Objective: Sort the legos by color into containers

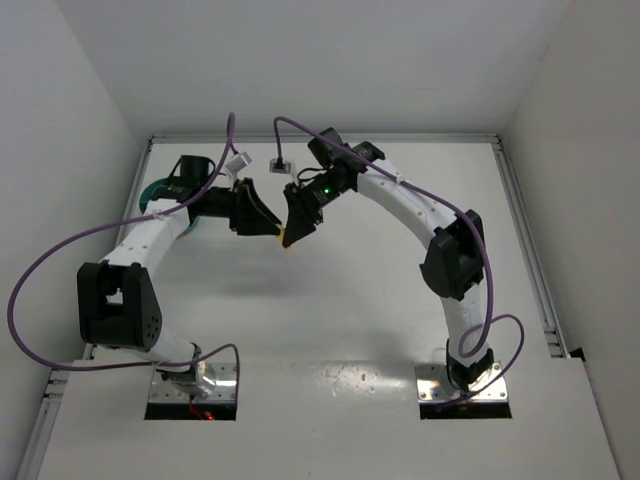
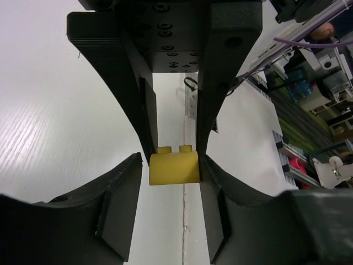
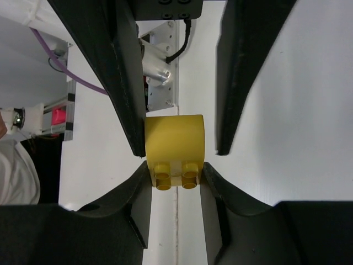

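A yellow lego [image 3: 175, 144] hangs in mid-air above the table, pinched at its studded end by my right gripper [image 3: 176, 174], which is shut on it. My left gripper [image 2: 172, 161] faces it from the other side, jaws straddling the same brick [image 2: 174, 168]. In the right wrist view one of the left fingers [image 3: 126, 83] touches the brick's side, while the other stands a small gap away. From above, both grippers meet tip to tip, left [image 1: 270, 226] and right [image 1: 292, 236], with the lego [image 1: 285, 240] between them. The teal bowl [image 1: 148, 196] peeks out behind the left arm; its compartments are hidden.
Purple cables loop from both arms [image 1: 40, 270]. A white camera is mounted on the right wrist. A seam [image 2: 183, 232] runs across the white table under the grippers. Metal rails line the table's right edge [image 1: 530, 260].
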